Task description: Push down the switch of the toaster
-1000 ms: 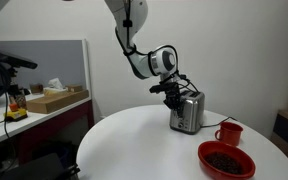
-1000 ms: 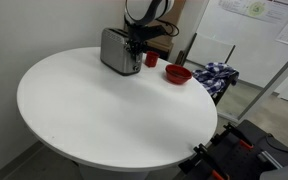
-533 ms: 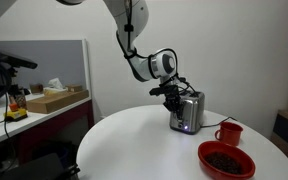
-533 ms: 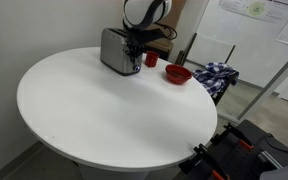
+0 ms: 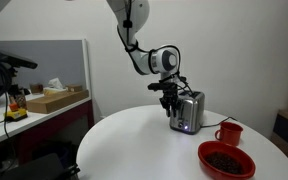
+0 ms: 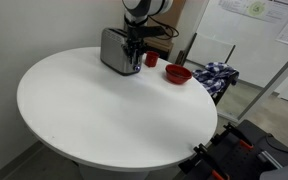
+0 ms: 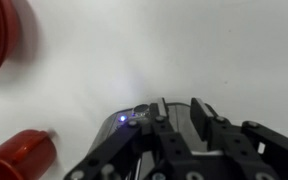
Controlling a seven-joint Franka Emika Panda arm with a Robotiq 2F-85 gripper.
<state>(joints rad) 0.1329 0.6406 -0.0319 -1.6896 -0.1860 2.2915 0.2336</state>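
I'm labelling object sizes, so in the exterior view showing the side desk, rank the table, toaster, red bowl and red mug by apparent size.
1. table
2. red bowl and toaster look about alike; the bowl sits nearer the camera, so I won't rank them
3. red mug, smallest

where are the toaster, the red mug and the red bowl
toaster [image 5: 187,115], in an exterior view, on its silver side wall
red mug [image 5: 230,134], in an exterior view, on the cup's body
red bowl [image 5: 202,156], in an exterior view, on its left rim
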